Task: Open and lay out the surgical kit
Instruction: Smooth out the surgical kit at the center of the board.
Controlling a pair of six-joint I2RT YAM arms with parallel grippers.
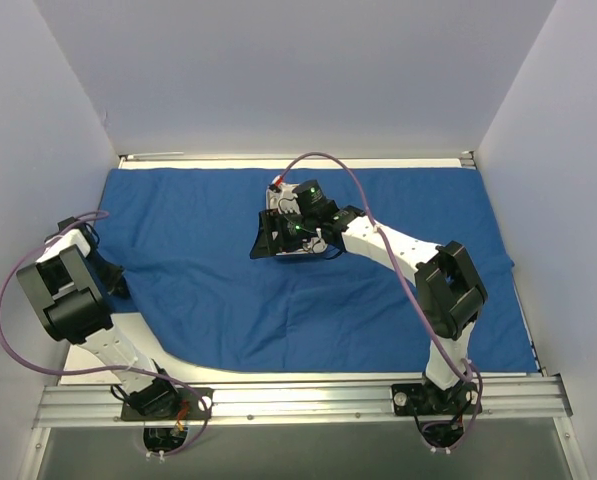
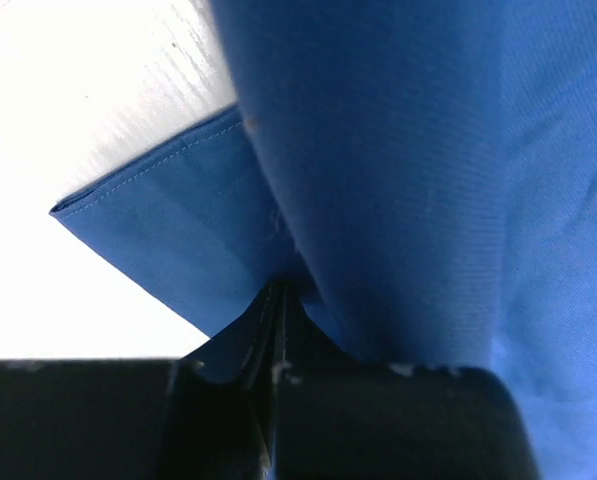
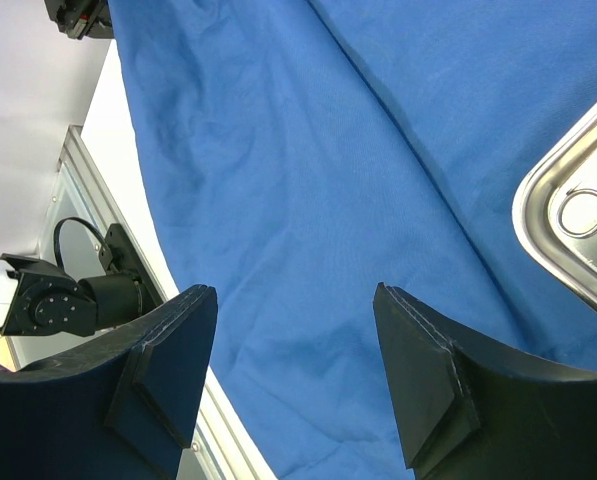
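The surgical kit's royal-blue cloth (image 1: 308,300) lies spread across most of the table. My left gripper (image 1: 116,283) sits at the cloth's left edge. In the left wrist view its jaws are shut on a pinched fold of cloth (image 2: 278,292) beside a hemmed corner (image 2: 128,220). My right gripper (image 1: 265,240) hovers over the middle of the cloth. It is open (image 3: 293,300), with only flat cloth (image 3: 308,180) between the fingers. A shiny steel tray (image 3: 553,215) shows at the right edge of the right wrist view, with a ring handle (image 3: 583,212) inside. In the top view the right wrist mostly hides the tray.
An aluminium rail (image 1: 298,400) runs along the near edge, carrying both arm bases. White walls enclose the left, back and right sides. Bare white tabletop (image 2: 78,100) shows beside the cloth's corner. The left arm's base (image 3: 68,300) appears in the right wrist view.
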